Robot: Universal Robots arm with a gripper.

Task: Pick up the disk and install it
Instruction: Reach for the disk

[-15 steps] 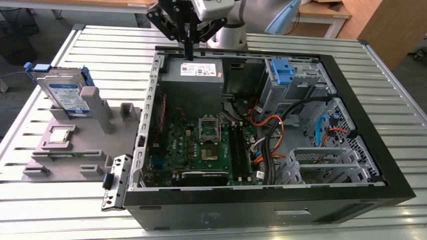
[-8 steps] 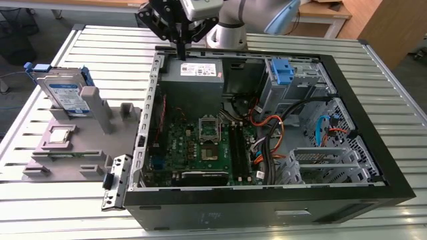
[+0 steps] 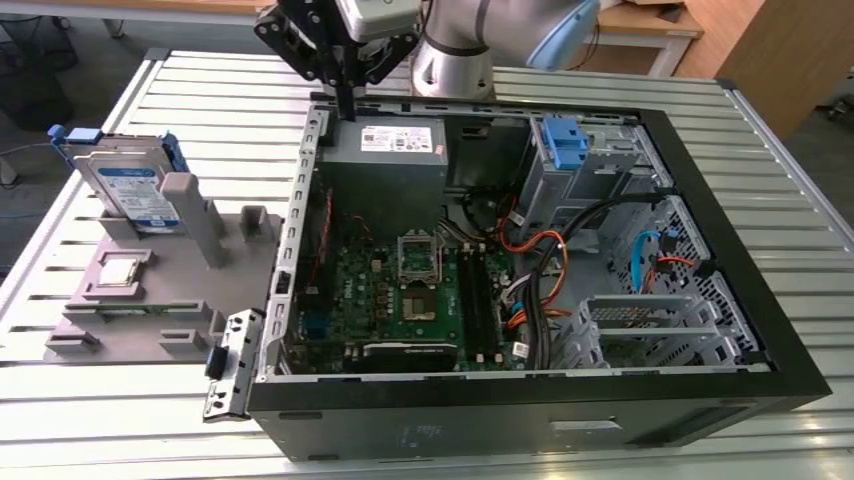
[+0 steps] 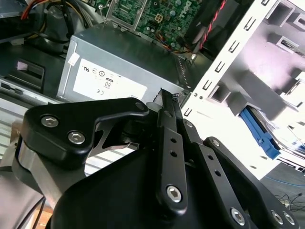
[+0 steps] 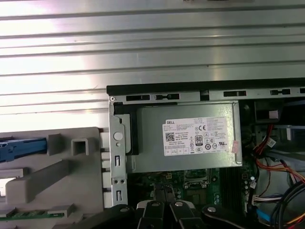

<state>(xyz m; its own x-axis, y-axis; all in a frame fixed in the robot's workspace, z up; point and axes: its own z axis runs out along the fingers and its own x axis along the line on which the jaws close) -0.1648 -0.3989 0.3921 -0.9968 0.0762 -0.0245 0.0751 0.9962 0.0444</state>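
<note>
The disk (image 3: 134, 187) stands on edge in a grey fixture (image 3: 147, 285) on the exterior view's left, outside the computer case; it is silver-grey with a white-and-blue label and a blue carrier. Its blue carrier edge also shows in the second wrist view (image 4: 259, 134) and the first wrist view (image 5: 21, 148). My gripper (image 3: 347, 112) hangs over the case's rear left corner, just above the grey power supply (image 3: 387, 145), well apart from the disk. Its black fingers (image 4: 164, 102) are pressed together with nothing between them, and their bases (image 5: 164, 207) show in the first wrist view.
The open black computer case (image 3: 747, 300) lies on a slatted metal table (image 3: 200, 90). Inside are the motherboard (image 3: 400, 300), orange and black cables (image 3: 561, 260), and a metal drive bay with an upright blue bracket (image 3: 565, 145). A loose metal bracket (image 3: 230, 365) lies beside the case.
</note>
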